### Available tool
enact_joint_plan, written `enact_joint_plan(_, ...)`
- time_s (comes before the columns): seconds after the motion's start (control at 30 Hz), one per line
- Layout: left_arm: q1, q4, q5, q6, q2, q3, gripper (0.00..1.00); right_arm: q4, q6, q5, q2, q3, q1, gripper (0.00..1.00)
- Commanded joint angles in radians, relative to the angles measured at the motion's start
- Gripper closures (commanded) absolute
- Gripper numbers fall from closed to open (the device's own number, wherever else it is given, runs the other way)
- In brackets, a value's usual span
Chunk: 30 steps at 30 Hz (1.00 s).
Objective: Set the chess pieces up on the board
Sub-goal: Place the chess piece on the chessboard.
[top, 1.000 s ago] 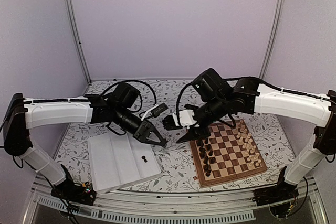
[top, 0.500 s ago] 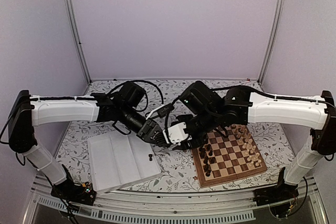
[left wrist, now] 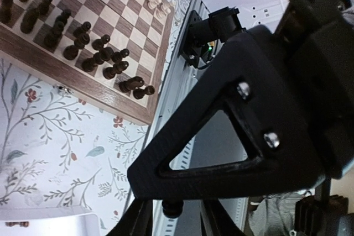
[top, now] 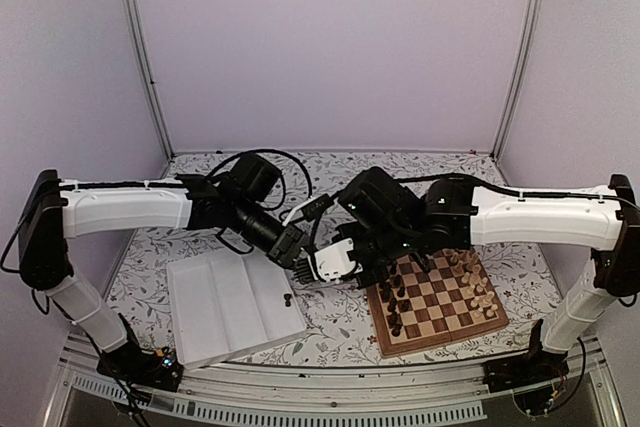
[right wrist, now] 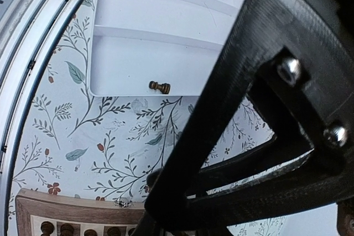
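Observation:
The board (top: 446,331) lies right of centre, with dark chess pieces (top: 395,297) along its left side and pale ones (top: 476,283) along its right. My two grippers meet just left of the board. A small dark piece (left wrist: 172,208) sits between the fingers of my left gripper (top: 300,253); the contact is hidden. My right gripper (top: 323,267) is pressed in against it, its jaws hidden. The piece's end shows in the left wrist view. One dark piece (top: 287,299) lies in the white tray (top: 225,307).
The white ridged tray lies front left on the flowered cloth, and also shows in the right wrist view (right wrist: 166,20). The table's metal front rail (top: 300,387) runs below tray and board. Both arms cross the middle of the table. Black cables (top: 300,172) hang behind.
My right gripper has come down a little and turned and my left gripper has moved a little right and up. They were apart and are now together over the gap between tray and board.

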State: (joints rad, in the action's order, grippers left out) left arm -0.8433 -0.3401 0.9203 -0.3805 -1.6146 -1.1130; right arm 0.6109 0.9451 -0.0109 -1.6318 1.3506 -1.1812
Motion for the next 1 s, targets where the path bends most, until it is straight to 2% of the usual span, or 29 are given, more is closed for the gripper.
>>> enact_joint_plan(0.0,0.002,0.058,-0.207,0.058,0.143,0.008,0.64,-0.035,-0.07,0.095,0.061,-0.039,0.034,0.89)
enact_joint_plan(0.07,-0.001,0.123,-0.31,0.086,0.232,0.046,0.61,-0.029,-0.104,0.186,0.098,-0.044,0.089,0.9)
enact_joint_plan(0.2,-0.034,0.357,-0.504,0.164,0.396,0.178,0.6,-0.023,-0.2,0.442,0.16,-0.044,0.232,0.9)
enact_joint_plan(0.33,-0.177,0.52,-0.745,0.366,0.462,0.258,0.59,-0.022,-0.291,0.697,0.196,-0.038,0.372,0.9)
enact_joint_plan(0.4,-0.235,0.6,-0.832,0.472,0.454,0.265,0.58,-0.022,-0.324,0.775,0.199,-0.035,0.409,0.9)
enact_joint_plan(0.5,-0.272,0.655,-0.848,0.574,0.397,0.231,0.57,-0.024,-0.351,0.835,0.198,-0.034,0.433,0.9)
enact_joint_plan(0.63,-0.301,0.638,-0.83,0.659,0.312,0.159,0.55,-0.026,-0.371,0.864,0.191,-0.03,0.445,0.9)
enact_joint_plan(0.8,-0.309,0.592,-0.869,0.69,0.247,0.1,0.56,-0.026,-0.371,0.88,0.196,-0.032,0.449,0.9)
enact_joint_plan(0.97,-0.309,0.588,-0.872,0.705,0.217,0.075,0.6,-0.026,-0.37,0.889,0.191,-0.032,0.448,0.89)
